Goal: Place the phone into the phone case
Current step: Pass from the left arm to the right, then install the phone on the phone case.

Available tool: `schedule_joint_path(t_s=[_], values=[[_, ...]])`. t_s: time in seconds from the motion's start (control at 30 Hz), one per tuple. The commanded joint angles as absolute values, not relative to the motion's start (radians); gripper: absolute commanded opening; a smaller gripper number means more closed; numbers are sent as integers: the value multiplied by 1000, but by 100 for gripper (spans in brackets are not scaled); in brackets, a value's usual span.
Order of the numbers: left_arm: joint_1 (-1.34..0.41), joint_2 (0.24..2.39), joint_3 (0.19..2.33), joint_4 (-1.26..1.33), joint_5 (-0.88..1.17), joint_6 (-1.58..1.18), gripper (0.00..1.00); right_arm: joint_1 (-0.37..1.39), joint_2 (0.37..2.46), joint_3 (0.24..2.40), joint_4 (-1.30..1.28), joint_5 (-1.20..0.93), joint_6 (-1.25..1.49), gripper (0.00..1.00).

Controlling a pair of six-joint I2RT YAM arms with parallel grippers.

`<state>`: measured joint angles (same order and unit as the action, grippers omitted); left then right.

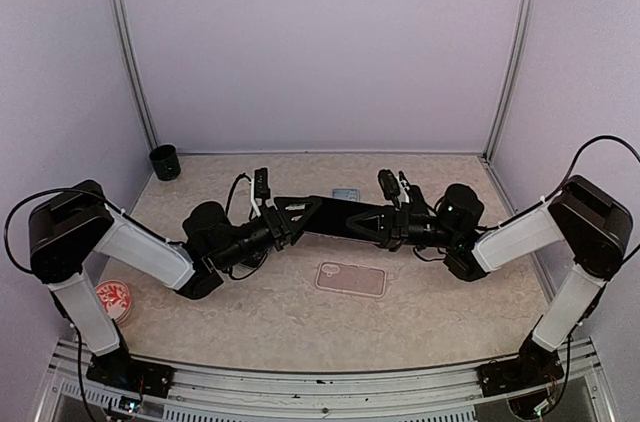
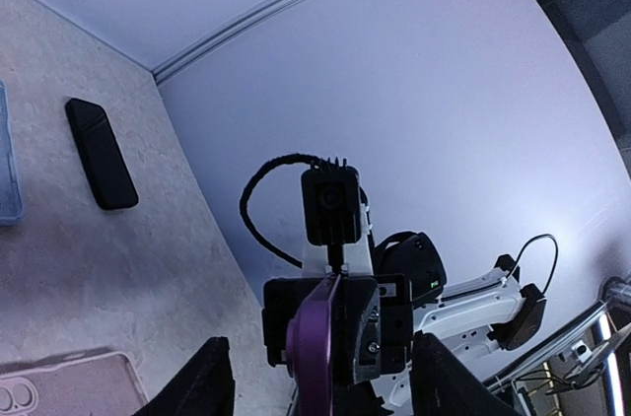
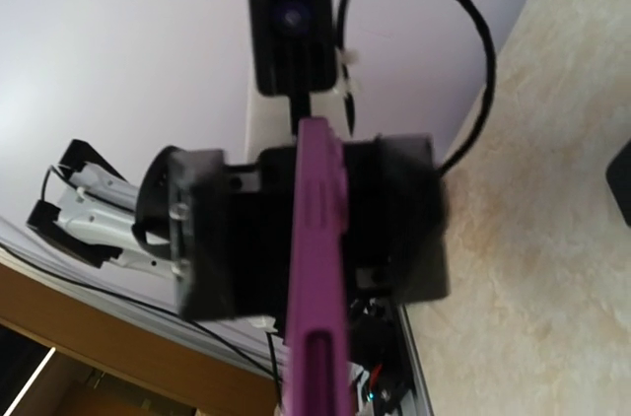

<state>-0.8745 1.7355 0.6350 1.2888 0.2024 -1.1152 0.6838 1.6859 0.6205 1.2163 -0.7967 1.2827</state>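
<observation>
The phone is up in the air over the middle of the worktop, bridged between my two wrists, with its long axis running left to right across the worktop. From both wrist views I see it edge-on, a thin purple strip. My right fingers are clamped flat against both of its faces at the right-hand end, so that side carries it. My left fingers stand wide on either side of the left-hand end, apart from it, gripping nothing. The phone case lies flat and open side up on the worktop, just to the near-edge side of the phone and below it. Its long axis is also left to right, roughly parallel with the phone. Its camera cut-out seems to sit at the left end. It lies between the two sets of fingers, slightly closer to my right ones. So I judge the coming move to be mine on the right: bring the phone toward the near edge and down, turn its broad face to the worktop, and keep the two long axes lined up. I cannot tell which end of the phone carries the camera.
</observation>
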Motion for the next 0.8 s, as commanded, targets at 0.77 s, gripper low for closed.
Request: schedule_joint_path(t_s=[0.77], values=[[-827,1610,528,1012,145,-906,99,676,1365,517,593,-620,1121,0]])
